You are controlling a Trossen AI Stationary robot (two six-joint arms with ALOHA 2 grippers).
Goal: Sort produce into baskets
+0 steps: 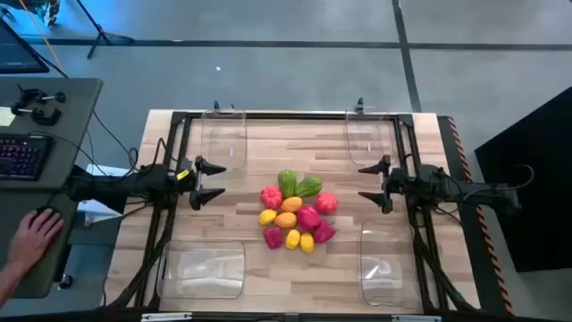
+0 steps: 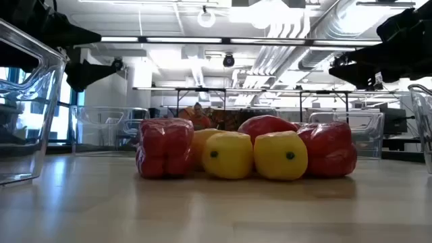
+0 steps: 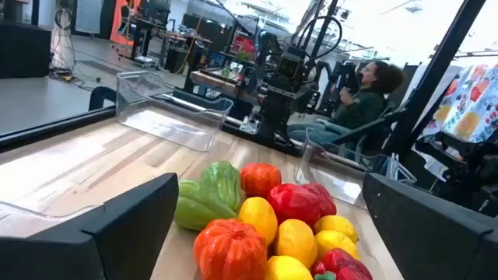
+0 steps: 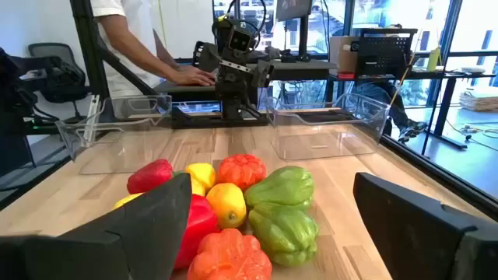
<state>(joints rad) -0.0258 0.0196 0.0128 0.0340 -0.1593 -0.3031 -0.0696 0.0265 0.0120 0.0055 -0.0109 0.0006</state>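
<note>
The produce (image 1: 295, 211) lies in one heap at the table's middle: green, orange, yellow, red and magenta-pink pieces resting on the wood and against each other. In the low view two yellow pieces (image 2: 260, 155) sit in front, between red ones. Four clear baskets stand near the table's corners: far left (image 1: 223, 136), far right (image 1: 369, 136), near left (image 1: 204, 268), near right (image 1: 389, 261). My left gripper (image 1: 209, 182) hovers open left of the heap, fingers pointing at it. My right gripper (image 1: 373, 182) hovers open right of the heap, also facing it. Neither touches anything.
A dark frame (image 1: 286, 115) runs round the tabletop. A desk with a keyboard (image 1: 22, 156) stands left of the table, and a person's hand (image 1: 31, 240) rests there. Bare wood lies between the heap and each gripper.
</note>
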